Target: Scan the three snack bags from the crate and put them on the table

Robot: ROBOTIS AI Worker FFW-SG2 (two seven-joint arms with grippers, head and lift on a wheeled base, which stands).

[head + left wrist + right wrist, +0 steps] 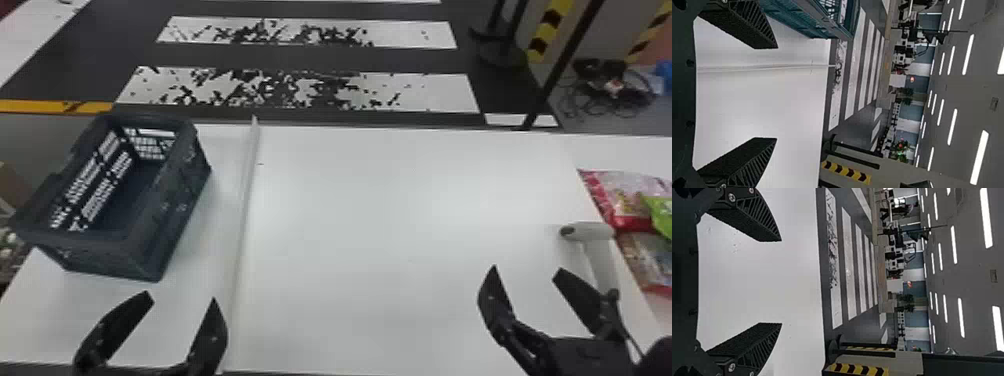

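Note:
My left gripper stands open over the near left of the table, just in front of the crate; the crate's visible inside holds no bags. In the left wrist view the left gripper has nothing between its fingers, and part of the crate shows. My right gripper, open and holding nothing, is left of the white scanner; the right wrist view has this gripper too. Snack bags lie at the right edge: a red-and-pink bag, a green bag and a brownish bag.
A raised white strip runs front to back across the white table, between the crate and the middle. Behind the table a dark pole stands at the right, with tangled cables on the floor beyond.

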